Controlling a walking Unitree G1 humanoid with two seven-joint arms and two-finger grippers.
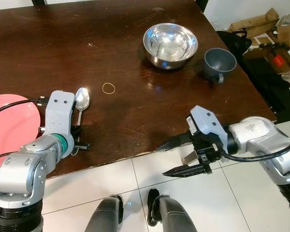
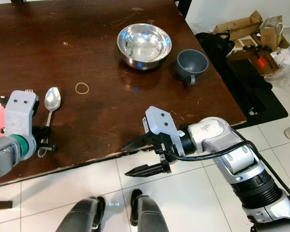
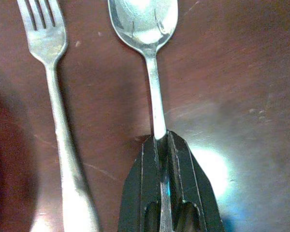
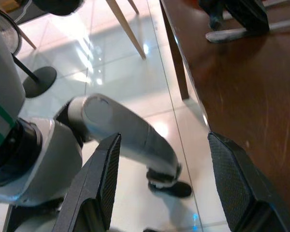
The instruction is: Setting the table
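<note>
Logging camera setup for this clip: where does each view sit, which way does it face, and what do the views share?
Left eye view: on the head, looking down at the dark table, both arms and the robot's feet.
Right eye view: the other eye of the pair, same scene: steel bowl, grey cup.
Left wrist view: along the left gripper, fingers closed on the spoon beside a fork.
Right wrist view: between the open right gripper fingers, facing floor, table edge, robot's leg.
Shared: the spoon, in the left wrist and both eye views.

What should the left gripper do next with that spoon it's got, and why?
Probably open and let go. The left gripper is shut on the spoon handle, and the spoon already lies flat on the table beside the fork, parallel to it.
</note>
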